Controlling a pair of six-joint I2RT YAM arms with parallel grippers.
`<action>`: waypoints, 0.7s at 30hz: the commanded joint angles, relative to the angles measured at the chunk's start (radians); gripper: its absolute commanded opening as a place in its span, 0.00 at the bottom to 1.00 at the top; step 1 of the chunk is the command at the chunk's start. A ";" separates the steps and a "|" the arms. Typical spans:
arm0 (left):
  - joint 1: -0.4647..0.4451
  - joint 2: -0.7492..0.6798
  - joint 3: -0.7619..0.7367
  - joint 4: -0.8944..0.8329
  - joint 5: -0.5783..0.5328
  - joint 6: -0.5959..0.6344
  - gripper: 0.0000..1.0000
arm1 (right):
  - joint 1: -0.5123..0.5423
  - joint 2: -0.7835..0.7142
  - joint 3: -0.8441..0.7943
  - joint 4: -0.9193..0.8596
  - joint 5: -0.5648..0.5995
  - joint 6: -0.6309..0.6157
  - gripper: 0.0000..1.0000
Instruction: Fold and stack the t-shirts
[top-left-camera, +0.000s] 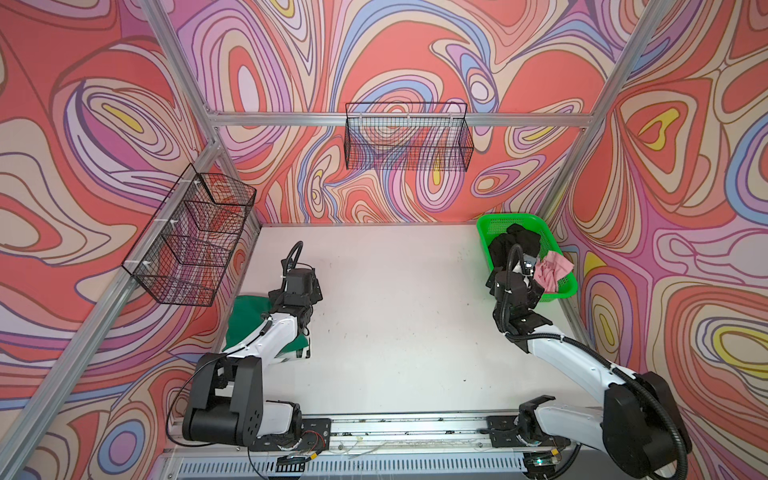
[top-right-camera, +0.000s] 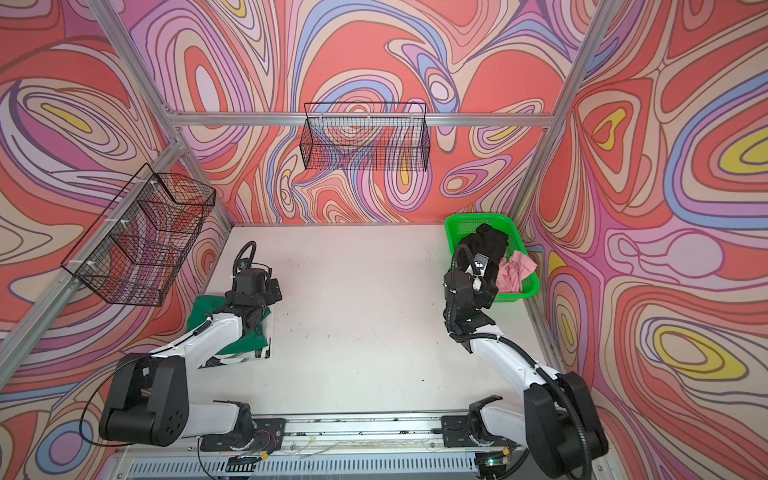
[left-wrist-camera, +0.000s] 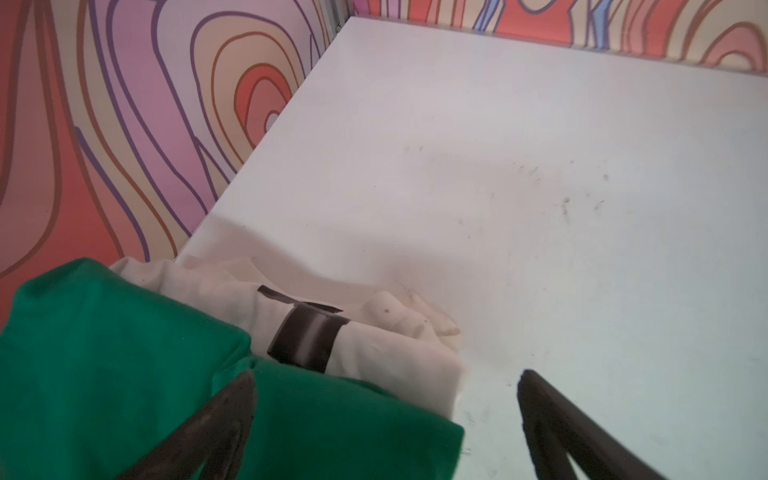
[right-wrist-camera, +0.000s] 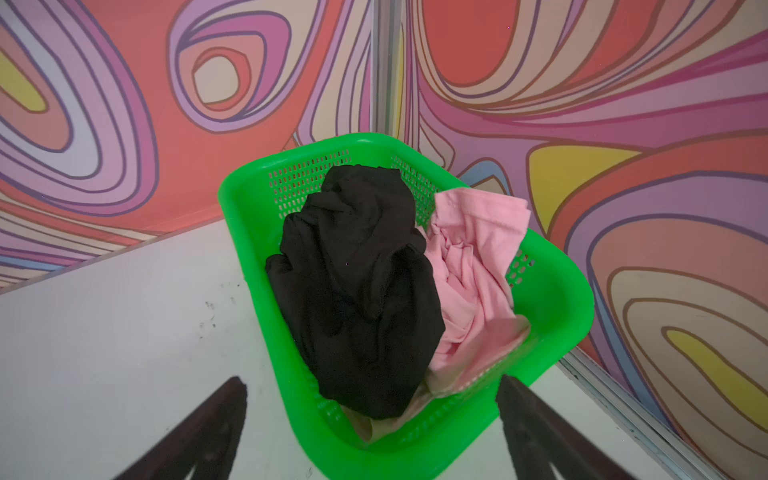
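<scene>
The left gripper (left-wrist-camera: 386, 374) gapes wide and empty above the dark green t-shirt (left-wrist-camera: 104, 374), which lies on the white t-shirt (left-wrist-camera: 386, 353) at the surface's (left-wrist-camera: 540, 208) left edge. The right gripper (right-wrist-camera: 372, 379), equally wide and empty, faces the far-right-corner basket (right-wrist-camera: 552, 299) holding the black t-shirt (right-wrist-camera: 357, 291) and the pink t-shirt (right-wrist-camera: 469, 270).

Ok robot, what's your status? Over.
Claws open, empty: left claw by dark green shirt lying on white shirt, right claw facing basket. Inside it, black shirt and pink shirt, crumpled. Nothing in the way.
</scene>
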 joint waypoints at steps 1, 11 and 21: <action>0.041 0.032 -0.052 0.175 -0.020 0.059 1.00 | -0.078 0.058 -0.066 0.256 -0.024 -0.003 0.98; 0.104 0.069 -0.087 0.335 0.112 0.102 1.00 | -0.114 0.236 -0.102 0.454 -0.084 -0.062 0.98; 0.071 0.073 -0.236 0.611 0.218 0.167 1.00 | -0.117 0.257 -0.129 0.540 -0.114 -0.115 0.98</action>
